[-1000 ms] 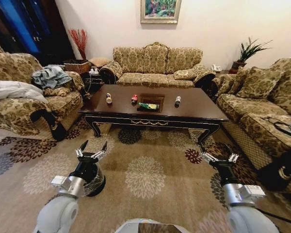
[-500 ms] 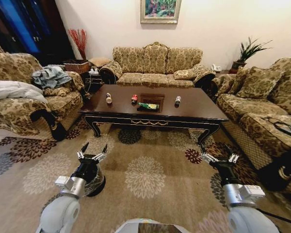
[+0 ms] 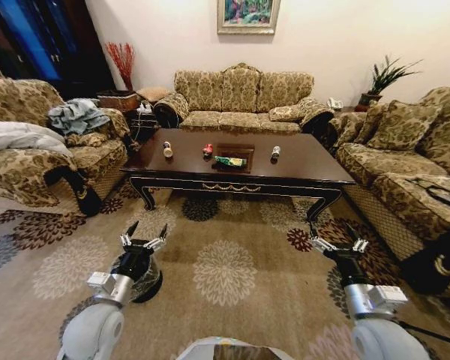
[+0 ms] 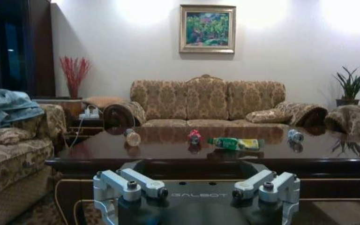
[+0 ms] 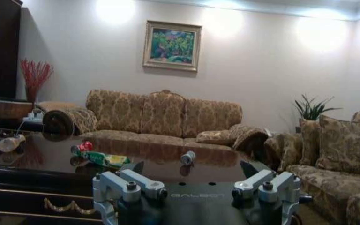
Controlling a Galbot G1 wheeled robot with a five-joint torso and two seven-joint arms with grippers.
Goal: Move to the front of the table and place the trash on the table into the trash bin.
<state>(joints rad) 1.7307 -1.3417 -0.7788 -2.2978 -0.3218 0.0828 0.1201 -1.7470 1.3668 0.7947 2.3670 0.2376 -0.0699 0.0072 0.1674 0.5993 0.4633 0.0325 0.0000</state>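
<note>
The dark brown table point(image 3: 300, 169) stands ahead of me across the carpet. On it lies the trash: a white bottle point(image 3: 167, 150), a red can point(image 3: 208, 151), a green bottle point(image 3: 229, 161) on its side and a silvery can point(image 3: 275, 153). My left gripper point(image 3: 146, 229) and right gripper point(image 3: 336, 235) hover open and empty over the carpet, well short of the table. A dark round trash bin point(image 3: 151, 283) sits on the floor, mostly hidden behind my left wrist. From the left wrist view the open gripper point(image 4: 196, 187) faces the table point(image 4: 92, 154) edge-on.
Patterned sofas ring the table: one behind it point(image 3: 240, 97), an armchair with clothes at the left point(image 3: 37, 161), a sofa at the right point(image 3: 405, 172). The flowered carpet point(image 3: 225, 262) lies open between me and the table. A potted plant point(image 3: 382, 79) stands at the back right.
The whole head view has shifted slightly, so the camera has moved a little. The trash lies as before on the table and both grippers stay open.
</note>
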